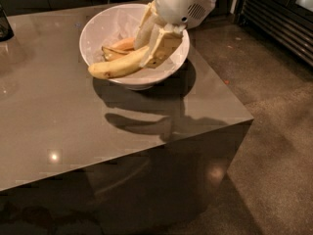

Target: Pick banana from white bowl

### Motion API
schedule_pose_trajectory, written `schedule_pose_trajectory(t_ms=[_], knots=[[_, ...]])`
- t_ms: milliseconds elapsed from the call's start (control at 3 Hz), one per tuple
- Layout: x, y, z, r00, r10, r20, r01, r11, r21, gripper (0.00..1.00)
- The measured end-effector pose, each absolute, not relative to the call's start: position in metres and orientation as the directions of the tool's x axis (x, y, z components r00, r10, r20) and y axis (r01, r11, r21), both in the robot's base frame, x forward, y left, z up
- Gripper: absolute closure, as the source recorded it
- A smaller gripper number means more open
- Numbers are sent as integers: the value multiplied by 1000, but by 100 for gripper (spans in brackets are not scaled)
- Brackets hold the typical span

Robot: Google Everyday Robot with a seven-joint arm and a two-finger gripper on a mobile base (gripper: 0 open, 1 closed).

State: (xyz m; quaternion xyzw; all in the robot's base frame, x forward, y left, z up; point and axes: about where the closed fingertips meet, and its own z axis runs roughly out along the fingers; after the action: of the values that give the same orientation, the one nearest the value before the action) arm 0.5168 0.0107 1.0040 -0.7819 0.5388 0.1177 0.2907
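The white bowl (107, 26) sits on the grey table, near its far right part. My gripper (154, 43) hangs over the bowl's right side and is shut on the pale yellow banana (115, 67). The banana is raised, its free end sticking out left past the bowl's front rim. Two more bananas lie inside the bowl: an orange-tinted one (124, 44) and one with dark streaks (113, 53).
The grey table (54, 116) has its front edge and right corner well in front of the bowl. A dark object (5, 26) stands at the table's far left edge. A dark slatted unit (279, 23) stands on the floor at the right.
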Motion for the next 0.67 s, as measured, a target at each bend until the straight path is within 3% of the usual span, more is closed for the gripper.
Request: schedule_pose_trajectory(t_ms=[667], knots=[[464,19,997,361,-756,-546,-926,-221,-307,100]])
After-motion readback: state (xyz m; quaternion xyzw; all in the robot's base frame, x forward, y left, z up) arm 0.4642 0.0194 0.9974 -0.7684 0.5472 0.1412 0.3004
